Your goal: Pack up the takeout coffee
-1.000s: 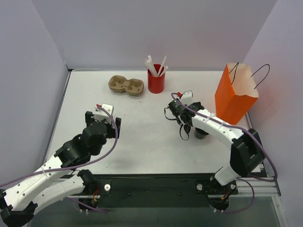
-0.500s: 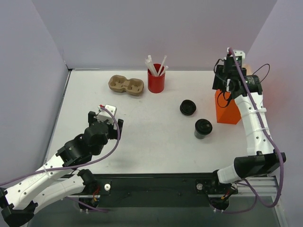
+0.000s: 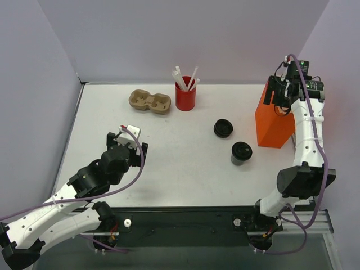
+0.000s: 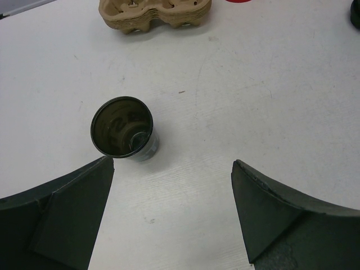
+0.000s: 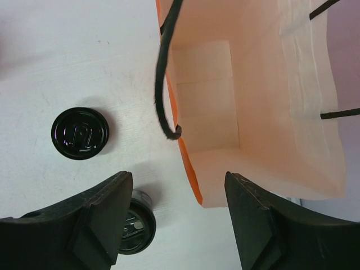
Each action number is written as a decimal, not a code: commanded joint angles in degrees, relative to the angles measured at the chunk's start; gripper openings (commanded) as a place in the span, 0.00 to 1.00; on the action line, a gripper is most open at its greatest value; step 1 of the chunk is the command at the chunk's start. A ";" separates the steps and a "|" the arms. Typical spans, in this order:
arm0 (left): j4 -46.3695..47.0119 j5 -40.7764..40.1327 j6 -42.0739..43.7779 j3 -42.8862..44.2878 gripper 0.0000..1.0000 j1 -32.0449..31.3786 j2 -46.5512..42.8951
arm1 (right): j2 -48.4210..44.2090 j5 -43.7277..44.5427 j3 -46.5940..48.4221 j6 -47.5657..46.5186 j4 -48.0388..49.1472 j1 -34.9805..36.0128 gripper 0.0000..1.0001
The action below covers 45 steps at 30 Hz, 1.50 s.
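A loose dark lid and a small dark lidded cup sit right of the table's centre, one [image 3: 223, 128] farther back and one [image 3: 241, 153] nearer. The right wrist view looks down on both of them [image 5: 80, 133] [image 5: 135, 225], beside the orange paper bag [image 3: 274, 121] with its open mouth [image 5: 253, 101]. My right gripper [image 3: 279, 100] [image 5: 179, 180] hangs open above the bag's left edge, which shows between its fingers, not yet gripped. My left gripper [image 3: 126, 140] [image 4: 172, 163] is open well above the table. An open-topped dark cup [image 4: 122, 128] stands just ahead of its left finger, untouched.
A tan two-hole cup carrier [image 3: 149, 102] [image 4: 154, 12] and a red cup of white straws [image 3: 185, 93] stand at the back. The bag's black cord handle [image 5: 165, 84] dangles across the right wrist view. Grey walls enclose the table on three sides.
My right arm swung from beside the lid and lidded cup up and right to above the orange bag, and its jaws spread wider. The left arm barely moved.
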 commanded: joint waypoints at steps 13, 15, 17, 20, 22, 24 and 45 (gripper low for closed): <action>2.53 1.95 0.82 0.63 0.95 -0.32 0.06 | 11.48 -6.29 11.11 -6.78 -3.19 -3.18 0.25; 2.79 2.39 0.91 0.37 0.95 -0.32 -0.12 | 12.35 -4.53 11.91 -7.49 -3.28 -3.27 0.14; 2.79 2.56 0.91 0.45 0.95 -0.32 -0.30 | 13.23 -3.65 13.57 -8.71 -3.63 -3.27 0.05; 2.79 2.74 0.91 0.37 0.95 -0.24 -0.38 | 13.32 -3.21 15.24 -10.29 -3.63 -3.27 0.00; 2.79 2.91 0.91 0.28 0.95 -0.32 -0.21 | 12.89 -2.16 16.30 -10.91 -3.45 -3.27 0.00; 2.88 3.00 0.91 0.28 0.95 -0.32 -0.21 | 12.18 -2.15 18.84 -11.70 -3.45 -3.27 0.00; 2.71 -7.54 0.47 0.02 0.95 -0.24 -5.30 | -11.10 -24.05 11.58 -23.21 -2.49 21.07 0.00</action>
